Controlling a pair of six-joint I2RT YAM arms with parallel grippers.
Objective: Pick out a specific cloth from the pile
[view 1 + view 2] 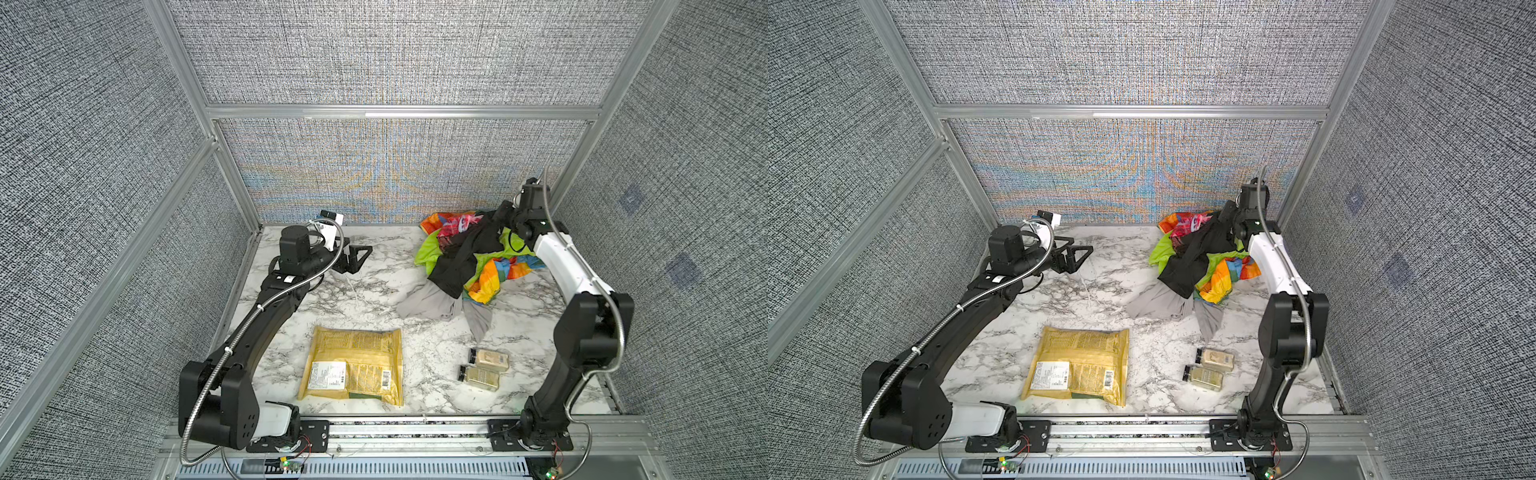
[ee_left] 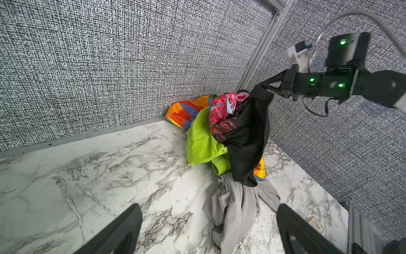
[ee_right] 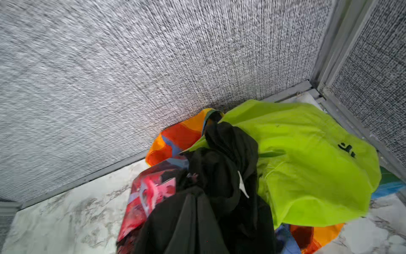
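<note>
Light grey cloth (image 1: 428, 301) on the marble worktop (image 1: 374, 307), one end under the pile (image 1: 430, 251) in the far right corner, jaws of the right arm (image 1: 561, 257) clamped on the pile's black garment (image 1: 451, 272), jaws of the left arm (image 1: 266, 316) wide apart near the far left corner

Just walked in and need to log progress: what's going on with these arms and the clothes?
The right gripper is shut on the black garment, holding its top edge up above the pile in the far right corner. The light grey cloth lies at the pile's near edge, partly under that garment, not gripped. The left gripper is open and empty, apart from the clothes.
</note>
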